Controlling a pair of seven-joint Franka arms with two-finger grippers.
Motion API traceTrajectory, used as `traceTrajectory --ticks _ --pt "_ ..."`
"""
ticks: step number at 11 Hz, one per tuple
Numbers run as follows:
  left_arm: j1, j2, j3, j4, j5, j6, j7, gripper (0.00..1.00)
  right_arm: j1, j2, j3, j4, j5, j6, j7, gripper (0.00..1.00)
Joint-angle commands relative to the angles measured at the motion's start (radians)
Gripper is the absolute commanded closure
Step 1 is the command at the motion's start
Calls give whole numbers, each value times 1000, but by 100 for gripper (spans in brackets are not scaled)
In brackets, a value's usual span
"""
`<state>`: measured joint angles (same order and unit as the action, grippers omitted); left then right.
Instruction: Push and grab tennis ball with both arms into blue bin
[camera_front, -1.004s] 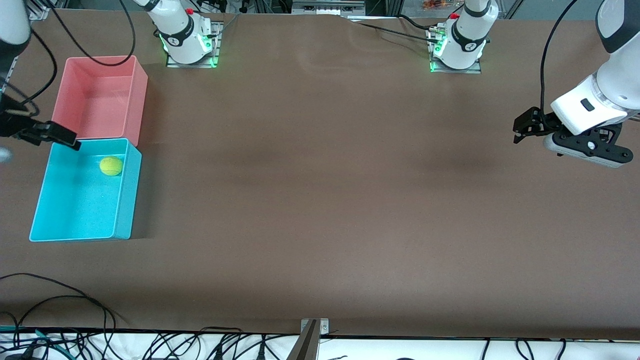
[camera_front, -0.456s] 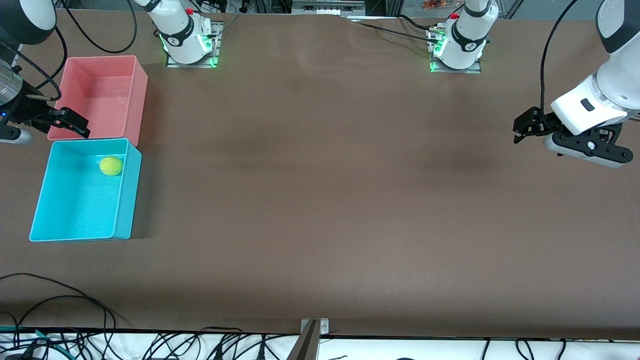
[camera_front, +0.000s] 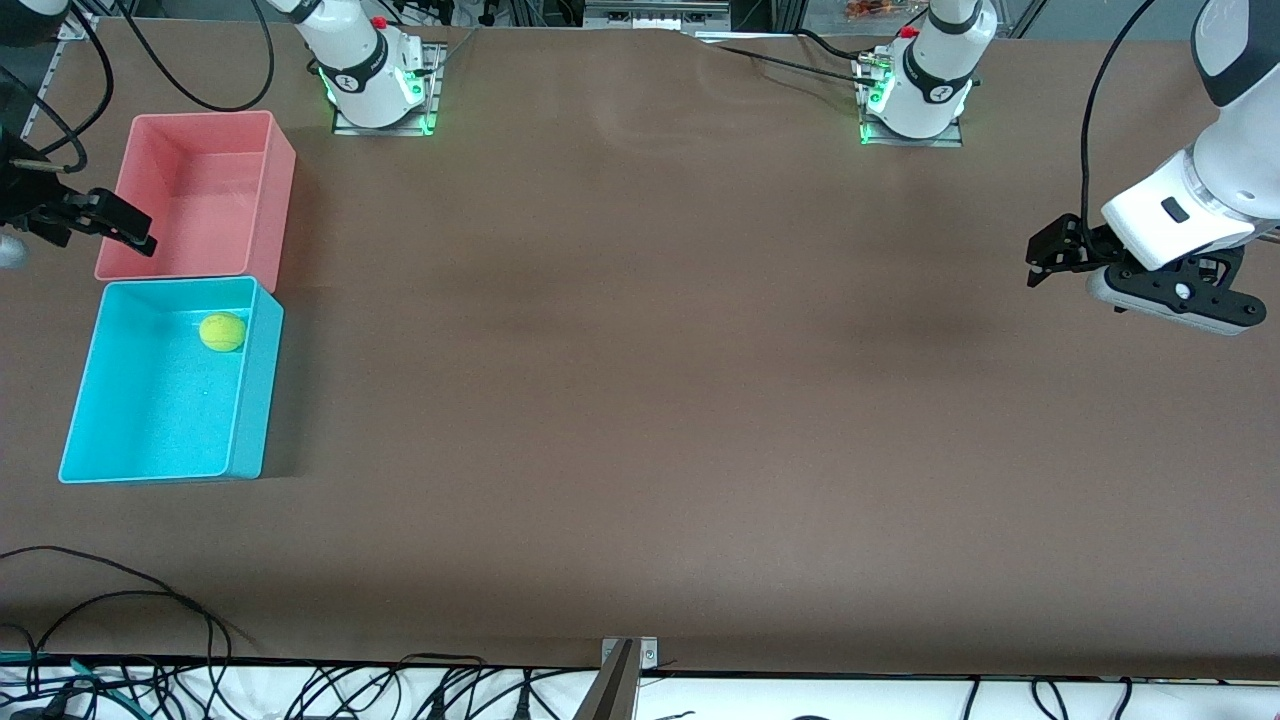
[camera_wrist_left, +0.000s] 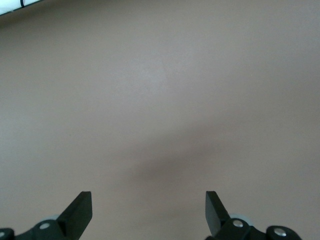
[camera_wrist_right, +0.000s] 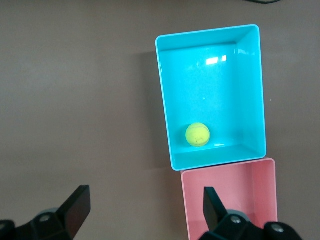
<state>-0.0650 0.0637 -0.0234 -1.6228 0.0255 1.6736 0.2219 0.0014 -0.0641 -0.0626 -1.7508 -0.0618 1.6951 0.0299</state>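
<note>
Brown table, black cables along its near edge

You won't find any text, label, brand name or number that can be read in these views. The round dark emblems on the arm bases at the top of the front view are too small to make out. The bins and the counter carry no markings.

yellow-green tennis ball, cyan-blue bin, pink bin
</note>
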Motion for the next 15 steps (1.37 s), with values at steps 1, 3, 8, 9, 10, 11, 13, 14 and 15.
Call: traceTrajectory --ticks 1,3,8,9,10,11,13,14,15 --pt "4 1 -4 8 4 -11 -9 0 -35 50 69 100 14 -61 -4 0" --pt "4 1 -4 5 5 -11 -10 0 -37 52 105 109 32 -51 36 0" --pt "4 2 -4 8 4 -11 -12 0 -38 50 106 103 48 14 58 0" --pt "4 2 -4 8 4 -11 -12 0 -37 50 106 100 50 17 58 0" --pt "4 2 -4 8 4 -11 -12 0 -37 49 106 100 53 17 62 0" --pt "4 2 -4 8 4 -11 -12 0 -37 50 106 99 88 17 71 0" --pt "4 2 -4 6 4 -11 -12 0 -38 52 95 99 109 18 102 0" --pt "4 2 -4 8 5 -11 -9 0 -38 53 87 99 121 17 117 0" --pt "4 2 -3 8 5 -11 -10 0 -37 52 87 97 117 11 113 0"
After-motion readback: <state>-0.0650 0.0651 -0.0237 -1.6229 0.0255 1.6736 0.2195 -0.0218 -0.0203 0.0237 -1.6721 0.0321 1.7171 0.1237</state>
